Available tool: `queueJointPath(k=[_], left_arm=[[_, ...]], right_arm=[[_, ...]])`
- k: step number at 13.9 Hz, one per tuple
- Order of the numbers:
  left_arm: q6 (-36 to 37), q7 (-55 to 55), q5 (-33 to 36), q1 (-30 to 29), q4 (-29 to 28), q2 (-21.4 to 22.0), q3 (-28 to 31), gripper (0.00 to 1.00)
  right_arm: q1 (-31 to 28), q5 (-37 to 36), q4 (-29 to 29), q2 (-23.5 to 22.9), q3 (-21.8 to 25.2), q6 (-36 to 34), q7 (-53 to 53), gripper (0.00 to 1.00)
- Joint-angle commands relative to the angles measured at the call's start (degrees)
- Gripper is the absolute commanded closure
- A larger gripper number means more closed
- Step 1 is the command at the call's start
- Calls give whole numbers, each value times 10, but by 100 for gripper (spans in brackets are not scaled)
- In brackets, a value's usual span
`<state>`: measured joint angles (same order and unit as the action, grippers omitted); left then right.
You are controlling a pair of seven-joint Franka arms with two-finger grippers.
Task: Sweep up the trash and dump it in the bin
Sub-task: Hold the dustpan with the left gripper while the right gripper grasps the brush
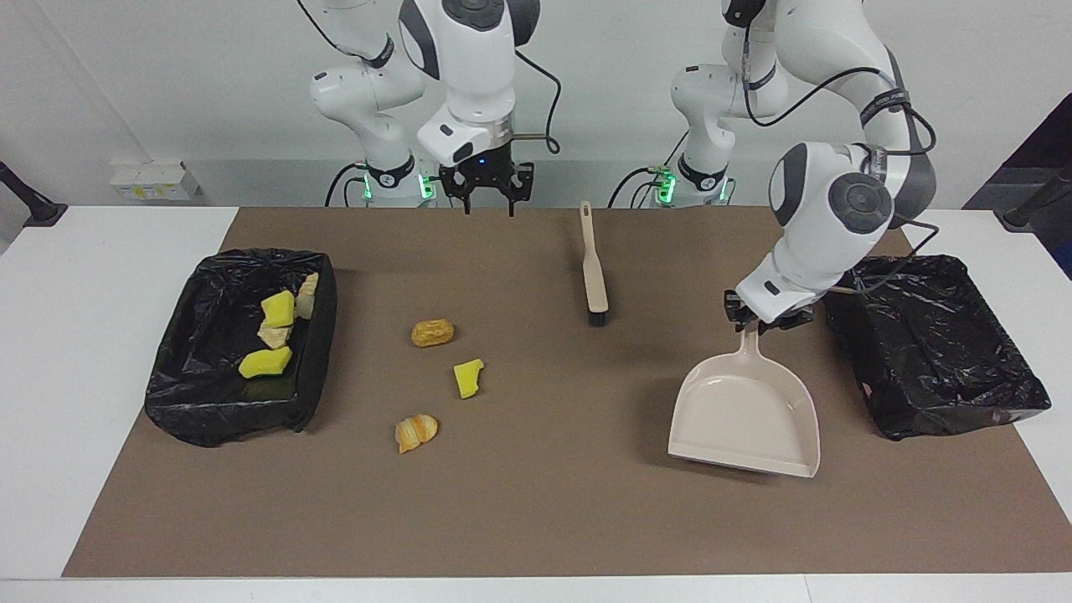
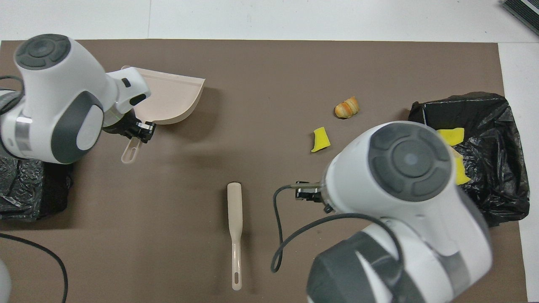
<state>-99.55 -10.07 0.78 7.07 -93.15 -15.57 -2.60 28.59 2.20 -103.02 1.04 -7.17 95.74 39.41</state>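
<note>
My left gripper (image 1: 766, 321) is shut on the handle of the beige dustpan (image 1: 745, 414), which hangs a little above the mat beside the bin (image 1: 963, 402) at the left arm's end. The pan holds nothing. Three scraps of trash lie on the mat: a brown bread lump (image 1: 432, 332), a yellow sponge bit (image 1: 468, 378) and an orange lump (image 1: 415, 432). Several more scraps (image 1: 266, 362) lie in the bin (image 1: 218, 423) at the right arm's end. My right gripper (image 1: 490, 203) hangs open and empty over the mat between the brush and the scraps.
The beige brush (image 1: 594, 268) lies on the mat, nearer to the robots than the scraps, bristle end pointing away from them. In the overhead view my right arm covers the brown lump; the sponge bit (image 2: 320, 139) and orange lump (image 2: 347, 107) show.
</note>
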Motion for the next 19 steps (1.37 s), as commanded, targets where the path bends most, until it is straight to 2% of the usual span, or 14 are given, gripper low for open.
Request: queueJointPath(k=[1, 3, 5, 9, 11, 14, 19], left_arm=[[25, -54, -1, -34, 23, -14, -6, 100], [18, -92, -2, -51, 23, -16, -6, 100], [14, -134, 0, -54, 22, -13, -6, 100], [20, -194, 11, -50, 18, -4, -6, 100], [15, -187, 12, -47, 16, -1, -7, 100], [11, -185, 4, -54, 17, -2, -7, 100], [-19, -194, 12, -35, 13, -2, -9, 100]], right_arm=[[61, 15, -80, 12, 2, 87, 65, 25], [95, 48, -107, 5, 2, 132, 84, 25], [125, 50, -119, -21, 2, 176, 115, 25], [188, 49, -118, -106, 3, 275, 152, 25], [191, 44, -119, -127, 2, 295, 157, 25], [191, 42, -125, -126, 2, 293, 153, 26], [192, 42, -142, -116, 1, 286, 148, 47]])
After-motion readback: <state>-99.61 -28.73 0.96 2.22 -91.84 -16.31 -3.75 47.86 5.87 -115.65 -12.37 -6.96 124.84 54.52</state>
